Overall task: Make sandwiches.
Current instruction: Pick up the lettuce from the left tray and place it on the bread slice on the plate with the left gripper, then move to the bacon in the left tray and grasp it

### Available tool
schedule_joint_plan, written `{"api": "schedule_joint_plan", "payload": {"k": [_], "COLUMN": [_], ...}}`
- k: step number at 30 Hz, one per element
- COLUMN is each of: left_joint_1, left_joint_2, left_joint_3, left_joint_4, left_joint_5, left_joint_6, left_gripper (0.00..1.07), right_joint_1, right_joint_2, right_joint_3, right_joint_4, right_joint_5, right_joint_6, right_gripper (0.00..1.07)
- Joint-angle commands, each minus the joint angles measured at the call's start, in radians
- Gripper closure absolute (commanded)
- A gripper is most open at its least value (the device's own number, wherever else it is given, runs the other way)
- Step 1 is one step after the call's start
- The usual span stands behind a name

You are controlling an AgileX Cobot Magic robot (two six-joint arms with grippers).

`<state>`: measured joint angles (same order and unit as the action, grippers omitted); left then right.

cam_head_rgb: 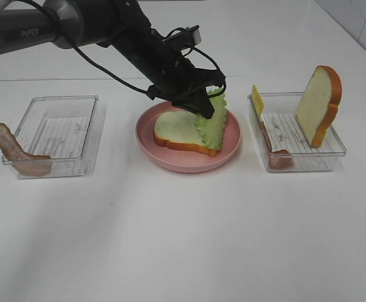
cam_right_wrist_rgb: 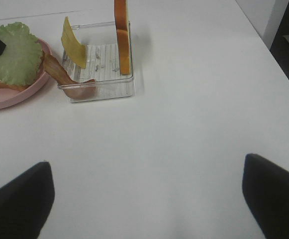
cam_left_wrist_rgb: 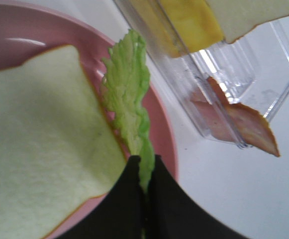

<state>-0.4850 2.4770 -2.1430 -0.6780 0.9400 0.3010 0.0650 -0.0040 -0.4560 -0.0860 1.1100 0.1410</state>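
Assembly looks barely begun on the white table (cam_head_rgb: 183, 245). The left arm (cam_head_rgb: 75, 28) reaches across the middle to the pink plate (cam_head_rgb: 170, 162), which stands between the left tray (cam_head_rgb: 57, 126) and the right tray (cam_head_rgb: 334, 150), both of clear plastic.

The bottom bread slice (cam_head_rgb: 173, 129) lies flat on the plate. The second bread slice (cam_head_rgb: 318, 104) stands upright in the right tray. The left gripper (cam_head_rgb: 203, 106) is clamped on the edge of the lettuce leaf (cam_head_rgb: 209, 123), which hangs on edge with its lower rim touching the right-hand side of the bottom slice. The left wrist view shows the leaf pinched between the dark fingers and not yet laid flat.

The cheese square (cam_head_rgb: 257, 99) leans against the right tray's wall nearest the plate. A bacon strip (cam_head_rgb: 277, 157) lies at that tray's front corner, partly over the rim. A second bacon strip (cam_head_rgb: 16, 151) drapes over the left tray's outer front corner, its lower half inside the tray.

Judging by this, one layer is down, the lettuce is being placed, and bacon, cheese and the top slice are left. The right gripper (cam_right_wrist_rgb: 145, 167) hovers spread wide and empty above bare table, well apart from the right tray; the high view does not show it.

The surface is plain matte white. Pale tiling shows past its far right corner, and the right wrist view catches a dark strip beyond the table's edge.
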Motion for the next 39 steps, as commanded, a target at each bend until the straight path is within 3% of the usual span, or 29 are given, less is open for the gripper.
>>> {"api": "schedule_joint_plan", "payload": {"k": [1, 8, 13, 15, 19, 20, 21, 22, 23, 24, 25, 26, 27, 32, 38, 39], "left_joint_1": [0.006, 0.006, 0.006, 0.006, 0.006, 0.006, 0.006, 0.006, 0.006, 0.006, 0.006, 0.006, 0.003, 0.001, 0.006, 0.011], "left_joint_2": [0.002, 0.002, 0.002, 0.002, 0.002, 0.002, 0.002, 0.000, 0.000, -0.011, -0.011, -0.020, -0.035, -0.062, -0.103, -0.124], "left_joint_3": [0.000, 0.000, 0.000, 0.000, 0.000, 0.000, 0.000, 0.000, 0.000, 0.000, 0.000, -0.002, -0.013, -0.076, -0.118, -0.118], "left_joint_4": [0.065, 0.185, 0.284, 0.321, 0.329, 0.330, 0.330, 0.331, 0.331, 0.347, 0.347, 0.366, 0.429, 0.560, 0.602, 0.624], "left_joint_5": [-0.027, -0.046, -0.049, -0.049, -0.048, -0.045, -0.045, -0.040, -0.040, -0.031, -0.031, -0.031, -0.013, 0.131, 0.287, 0.383], "left_joint_6": [0.000, -0.013, -0.083, -0.135, -0.147, -0.146, -0.146, -0.147, -0.147, -0.169, -0.169, -0.197, -0.243, -0.301, -0.316, -0.333], "left_gripper": [1.07, 1.07, 1.07, 1.07, 1.05, 0.94, 0.94, 0.75, 0.75, 0.47, 0.47, 0.31, 0.04, 0.05, 0.05, 0.05], "right_joint_1": [-0.001, -0.001, -0.001, -0.001, -0.001, -0.001, -0.001, -0.001, -0.001, -0.001, -0.001, -0.001, -0.001, -0.001, -0.001, -0.001], "right_joint_2": [-0.031, -0.031, -0.031, -0.031, -0.031, -0.031, -0.031, -0.031, -0.031, -0.031, -0.031, -0.031, -0.031, -0.031, -0.031, -0.031], "right_joint_3": [0.000, 0.000, 0.000, 0.000, 0.000, 0.000, 0.000, 0.000, 0.000, 0.000, 0.000, 0.000, 0.000, 0.000, 0.000, 0.000], "right_joint_4": [-0.008, -0.008, -0.008, -0.008, -0.008, -0.008, -0.008, -0.008, -0.008, -0.008, -0.008, -0.008, -0.008, -0.008, -0.008, -0.008], "right_joint_5": [-0.007, -0.007, -0.007, -0.007, -0.007, -0.007, -0.007, -0.007, -0.007, -0.007, -0.007, -0.007, -0.007, -0.007, -0.007, -0.007], "right_joint_6": [-0.001, -0.001, -0.001, -0.001, -0.001, -0.001, -0.001, -0.001, -0.001, -0.001, -0.001, -0.001, -0.001, -0.001, -0.001, -0.001], "right_gripper": [0.11, 0.11, 0.11, 0.11, 0.11, 0.11, 0.11, 0.11, 0.11, 0.11, 0.11, 0.11, 0.11, 0.11, 0.11, 0.11]}}
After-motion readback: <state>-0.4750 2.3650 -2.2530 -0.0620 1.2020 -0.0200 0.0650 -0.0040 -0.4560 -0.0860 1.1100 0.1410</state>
